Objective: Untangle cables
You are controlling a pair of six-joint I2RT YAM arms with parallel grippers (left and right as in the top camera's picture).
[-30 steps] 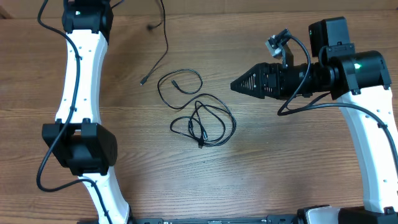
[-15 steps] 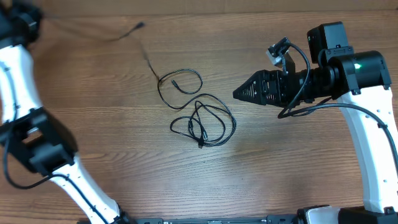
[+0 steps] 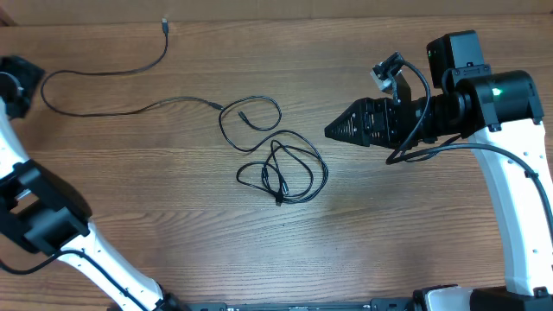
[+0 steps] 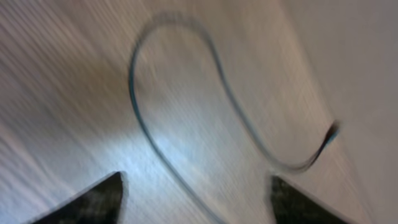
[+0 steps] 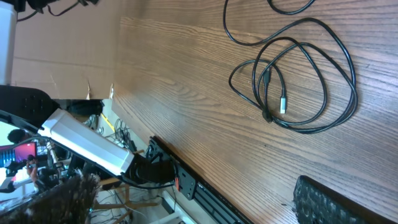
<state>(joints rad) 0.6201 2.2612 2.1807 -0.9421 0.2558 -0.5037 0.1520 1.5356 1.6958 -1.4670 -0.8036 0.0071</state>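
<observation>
Black cables lie on the wooden table. A tangle of loops (image 3: 282,168) sits in the middle, with a smaller loop (image 3: 251,114) just above it. One cable (image 3: 112,111) stretches from there to the far left, bends back and ends in a plug (image 3: 164,26). My left gripper (image 4: 199,202) is open at the table's left edge, above a blurred strand (image 4: 134,93) that runs between its fingers to a plug end (image 4: 331,134). My right gripper (image 3: 330,131) hovers open to the right of the tangle, holding nothing. Its wrist view shows the tangle's silvery plug (image 5: 283,104).
The left arm (image 3: 43,216) bends along the left edge and the right arm (image 3: 501,112) stands at the right. Beyond the table's edge (image 5: 186,180) the right wrist view shows a cardboard sheet (image 5: 62,56) and equipment on the floor.
The left arm has swung from the top to the far left, drawing one cable out into a long line. Its jaws have opened and let the cable go. The right arm barely moved.
</observation>
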